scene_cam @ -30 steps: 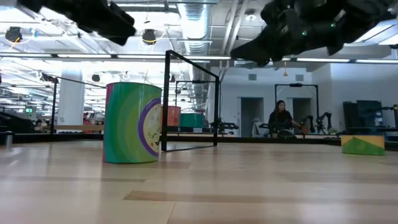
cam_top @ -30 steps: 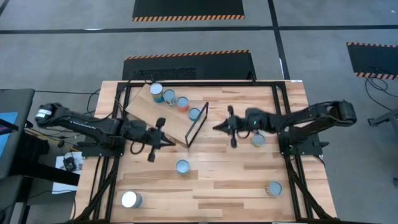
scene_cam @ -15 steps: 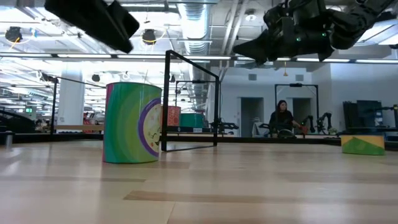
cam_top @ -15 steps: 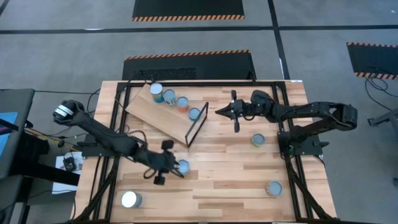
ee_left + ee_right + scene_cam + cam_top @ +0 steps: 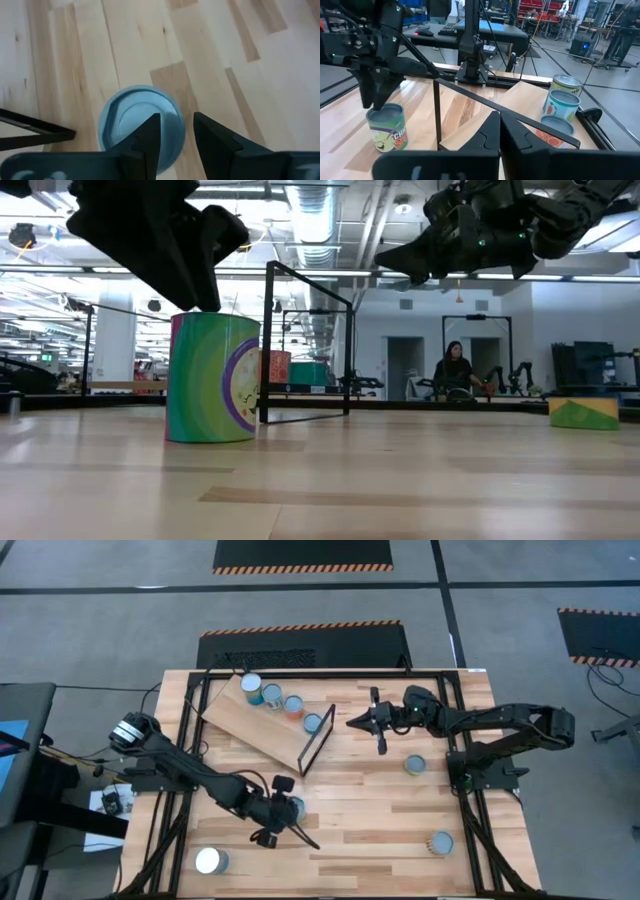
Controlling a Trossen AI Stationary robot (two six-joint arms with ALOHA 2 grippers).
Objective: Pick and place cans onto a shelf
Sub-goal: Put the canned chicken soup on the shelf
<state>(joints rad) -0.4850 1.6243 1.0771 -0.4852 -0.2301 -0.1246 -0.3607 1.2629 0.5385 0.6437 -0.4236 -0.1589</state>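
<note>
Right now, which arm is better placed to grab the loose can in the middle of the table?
Left. The left gripper hovers directly over that can, jaws open. The right gripper, shut, is near the shelf.

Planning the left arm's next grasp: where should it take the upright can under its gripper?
Grip the can across its round side wall just below the rim, coming straight down: it stands upright, clear all round, with the left gripper open above its lid.

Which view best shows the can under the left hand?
The low view: the can shows its full green side. The high view has it half hidden, the left wrist view only its blue top, the right wrist view shows it far off.
</note>
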